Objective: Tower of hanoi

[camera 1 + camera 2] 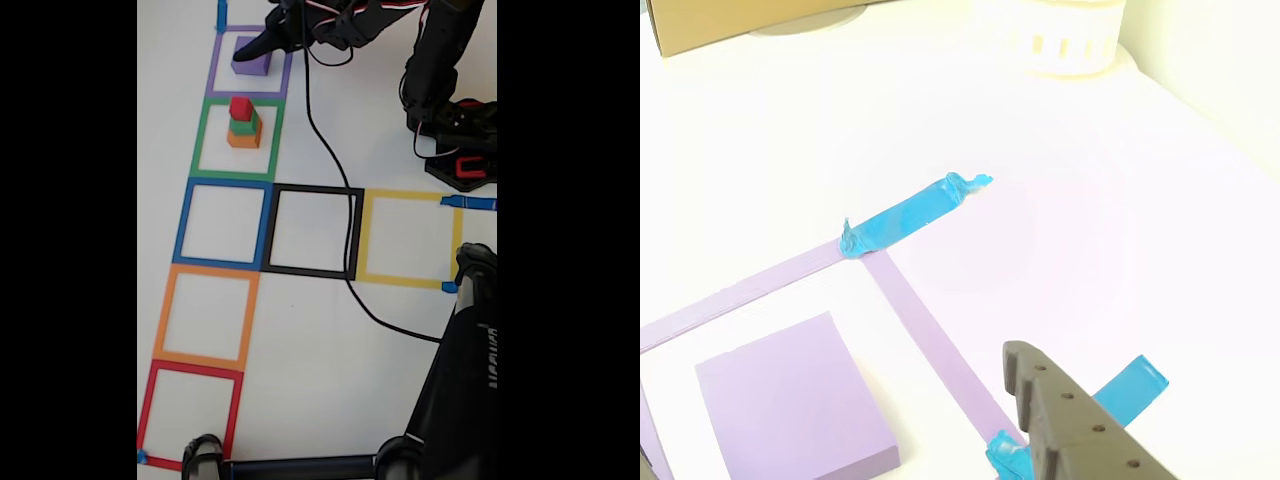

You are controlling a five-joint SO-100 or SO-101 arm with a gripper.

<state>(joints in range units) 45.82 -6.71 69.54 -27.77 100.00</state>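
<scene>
The tower of hanoi is split in the fixed view. The purple cube point(251, 63) lies alone inside the purple tape square point(213, 75) at the top. Just below it, in the green tape square point(200, 140), the red cube point(241, 107) tops the green cube point(244, 125), which rests on the orange cube point(243, 138). My black gripper point(258, 46) hovers over the purple cube's upper right edge and looks open. In the other view, one grey finger point(1055, 415) stands right of the purple cube point(790, 400), across the tape line and not touching it.
Below come blue point(185, 222), black point(312, 189), yellow point(408, 196), orange point(205, 270) and red point(190, 368) tape squares. A black cable point(318, 140) runs across the black square. The arm's base point(460, 150) is top right, and a black stand point(465, 380) bottom right.
</scene>
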